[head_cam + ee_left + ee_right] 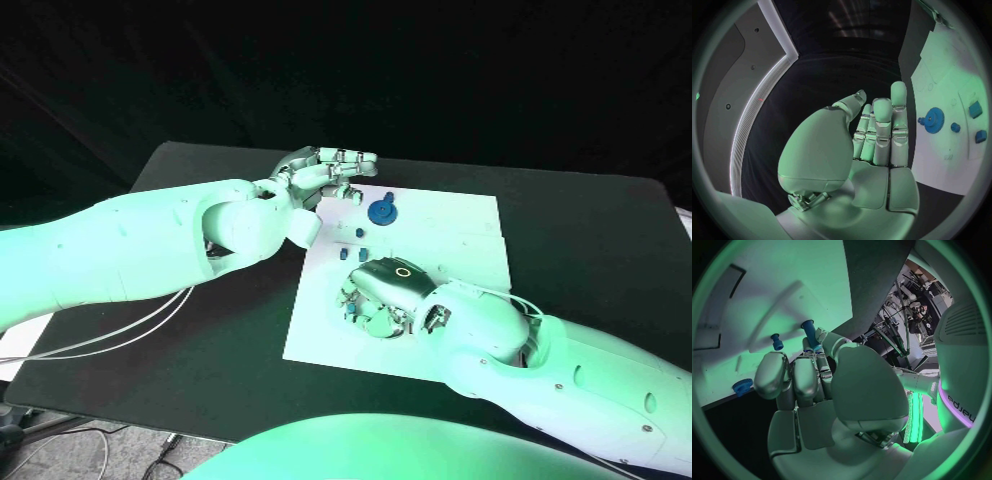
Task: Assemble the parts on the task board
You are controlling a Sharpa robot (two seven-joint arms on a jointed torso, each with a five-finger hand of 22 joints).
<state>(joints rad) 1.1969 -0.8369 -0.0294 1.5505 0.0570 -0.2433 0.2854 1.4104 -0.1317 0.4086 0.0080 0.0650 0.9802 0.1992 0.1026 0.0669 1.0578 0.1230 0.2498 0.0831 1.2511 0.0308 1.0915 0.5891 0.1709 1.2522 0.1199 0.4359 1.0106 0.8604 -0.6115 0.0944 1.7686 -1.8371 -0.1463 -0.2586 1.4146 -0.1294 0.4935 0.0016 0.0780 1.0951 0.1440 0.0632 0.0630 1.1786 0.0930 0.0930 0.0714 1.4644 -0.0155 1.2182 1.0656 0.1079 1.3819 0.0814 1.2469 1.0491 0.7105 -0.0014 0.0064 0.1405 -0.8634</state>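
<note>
My white plastic task board lies flat on the black desk. I judge the assembly only partly done: a round blue toothed gear sits near the board's far edge, and a few small blue pegs lie loose between it and my right hand. That right hand is low over the board's near part and pinches a slim blue pin at its fingertips. My left hand hovers at the far left corner, fingers straight, close together, holding nothing. There are no containers here.
</note>
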